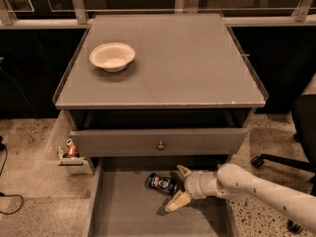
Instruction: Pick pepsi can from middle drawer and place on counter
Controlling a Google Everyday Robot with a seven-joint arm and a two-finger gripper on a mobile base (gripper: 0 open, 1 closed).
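The pepsi can [162, 183], dark blue with silver ends, lies on its side on the floor of the open middle drawer [123, 211], near its back. My gripper [180, 187] reaches in from the right on a white arm. Its two cream fingers are spread, one behind and one in front of the can's right end, not closed on it. The counter [177, 63] is the flat grey cabinet top above.
A cream bowl [112, 56] sits on the counter's back left. The drawer front with a round knob [160, 145] hangs over the back of the open drawer. A small reddish can [71, 148] sits on a side shelf at the left. A chair base [276, 164] stands at the right.
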